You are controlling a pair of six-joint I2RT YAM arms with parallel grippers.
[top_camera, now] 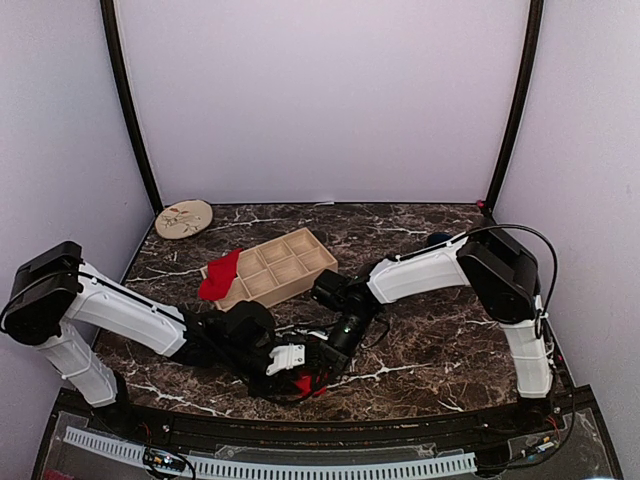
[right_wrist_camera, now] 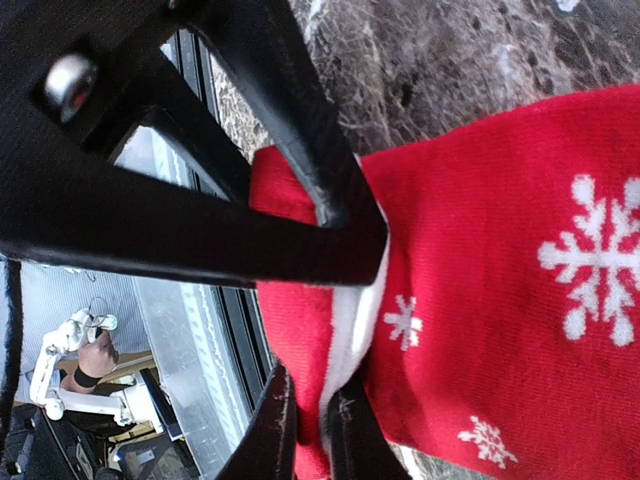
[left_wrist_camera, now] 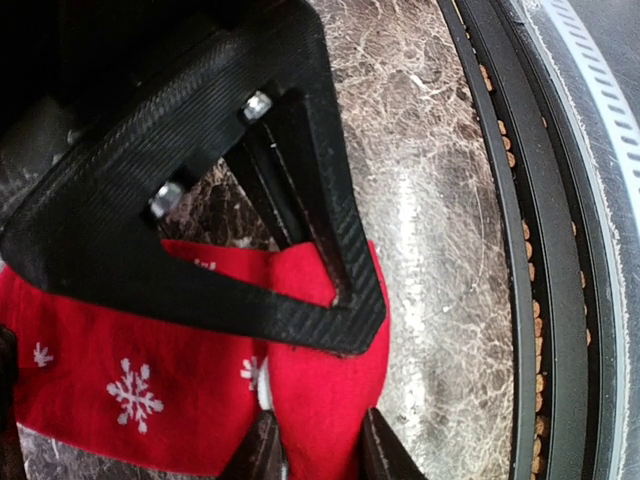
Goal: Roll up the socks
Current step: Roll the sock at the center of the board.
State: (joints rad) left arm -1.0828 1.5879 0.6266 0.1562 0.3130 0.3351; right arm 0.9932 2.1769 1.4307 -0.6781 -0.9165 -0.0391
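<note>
Pale lilac walls (top_camera: 320, 100) close in a dark marbled table (top_camera: 420, 340). A wooden tray (top_camera: 285, 265) with compartments sits at its middle and a round plate (top_camera: 184, 218) lies in the far left corner. A plain red sock (top_camera: 220, 275) lies draped over the left end of the tray, apart from both arms.

The snowflake sock (left_wrist_camera: 130, 390) lies flat on the table near the middle of the near edge, and both arms meet over it. We see the left gripper (left_wrist_camera: 318, 455) with its jaws narrowed onto a doubled fold at one end of this sock, the red cloth filling the gap between them. The right gripper (right_wrist_camera: 312, 430) is pinched almost fully together on the sock's edge, where a white inner layer shows between the red layers.

We judge the sock to be light, soft and limp. It will sag, stretch and bunch rather than hold a shape, and the knit should give enough friction not to slip from the fingers. Nothing about it is fragile. We think the best hold is on a doubled edge or the cuff, catching both layers. A single layer would peel away, and a loose first turn would leave a slack roll. Keeping the cloth against the table should help the roll stay tight.
</note>
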